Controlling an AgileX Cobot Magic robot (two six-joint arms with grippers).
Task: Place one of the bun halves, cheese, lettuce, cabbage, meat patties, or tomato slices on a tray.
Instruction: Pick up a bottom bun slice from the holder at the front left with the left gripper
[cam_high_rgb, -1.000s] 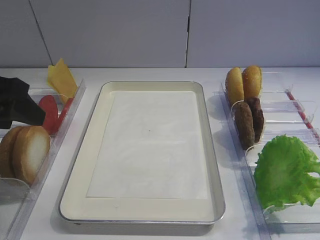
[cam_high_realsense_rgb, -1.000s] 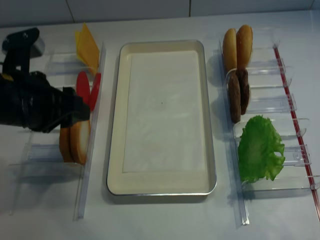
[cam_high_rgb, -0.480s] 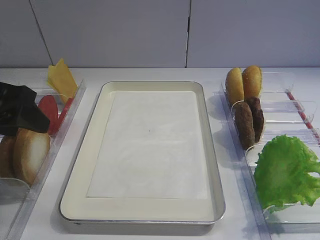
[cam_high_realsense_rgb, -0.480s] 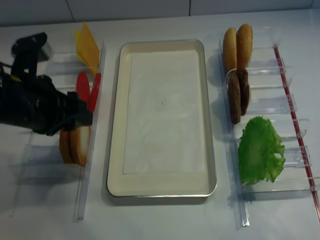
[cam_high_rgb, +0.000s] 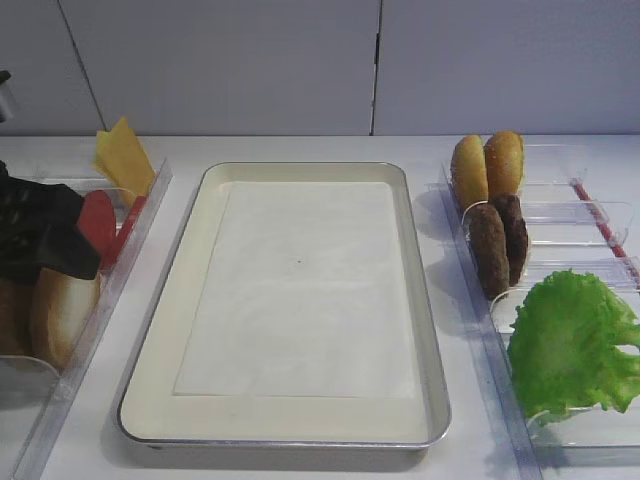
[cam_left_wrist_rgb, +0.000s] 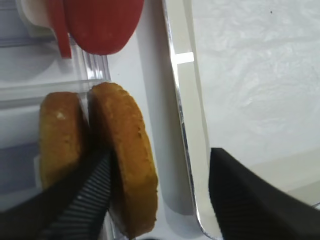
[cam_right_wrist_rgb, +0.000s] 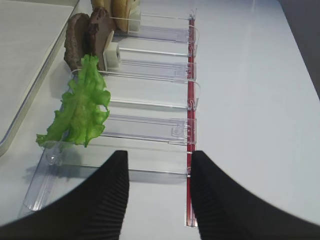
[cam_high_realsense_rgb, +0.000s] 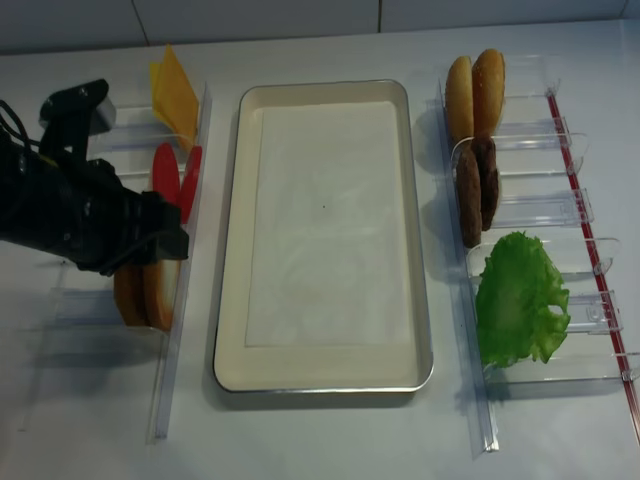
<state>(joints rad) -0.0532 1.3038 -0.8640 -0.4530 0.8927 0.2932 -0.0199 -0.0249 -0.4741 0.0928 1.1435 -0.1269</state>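
I counted two bun halves (cam_left_wrist_rgb: 120, 160) on edge in the left bin, two meat patties (cam_high_rgb: 498, 243), one lettuce (cam_high_rgb: 570, 345). The tray (cam_high_rgb: 160, 340) held only paper. Left gripper (cam_left_wrist_rgb: 160, 175), lower than before, straddled the inner half, jaws apart; right gripper (cam_right_wrist_rgb: 159, 172) was open.

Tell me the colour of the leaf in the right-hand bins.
Bright green lettuce, clearest in the exterior high view.
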